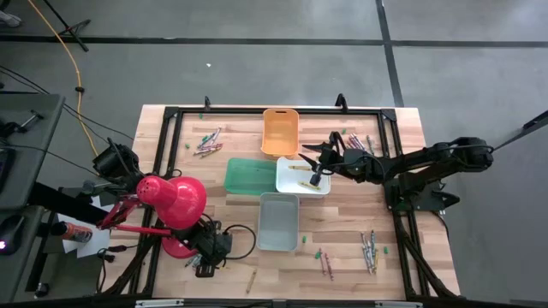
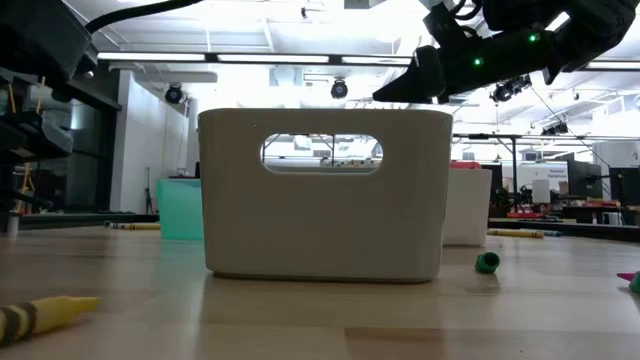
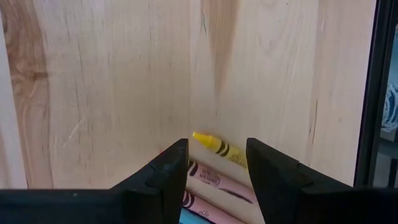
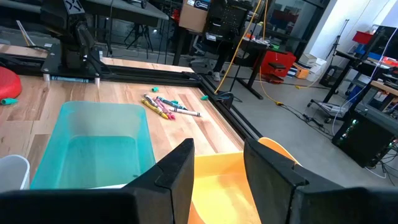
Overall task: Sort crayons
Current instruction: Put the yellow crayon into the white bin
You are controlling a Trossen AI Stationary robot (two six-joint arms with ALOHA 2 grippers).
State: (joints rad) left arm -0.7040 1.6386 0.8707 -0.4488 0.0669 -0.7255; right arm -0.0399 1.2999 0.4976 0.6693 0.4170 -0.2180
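1. Right gripper (image 1: 315,177): hung over the white bin (image 1: 302,175) at table centre, fingers spread, nothing between them. A yellow crayon (image 1: 301,168) lay in that bin.
2. Left gripper (image 3: 214,174): low at the table's 7 o'clock edge, beside the red lamp (image 1: 171,202), fingers spread over a cluster of crayons (image 3: 214,180); 1 yellow crayon (image 3: 217,147) jutted beyond the tips.
3. Bins: orange bin (image 1: 279,133) at 12 o'clock, green bin (image 1: 249,175) just left of the white one, grey bin (image 1: 279,222) at 6 o'clock.
4. Loose crayons: 1 heap (image 1: 208,143) at 10 o'clock, 1 heap (image 1: 369,251) at 5 o'clock, more near 2 o'clock.
5. Risk, judged: the left fingers straddled several crayons lying side by side, so closing could pinch 2 colours together or roll 1 away.
6. Writing: wrapper print on the pink crayons was unreadable; no brand legible.
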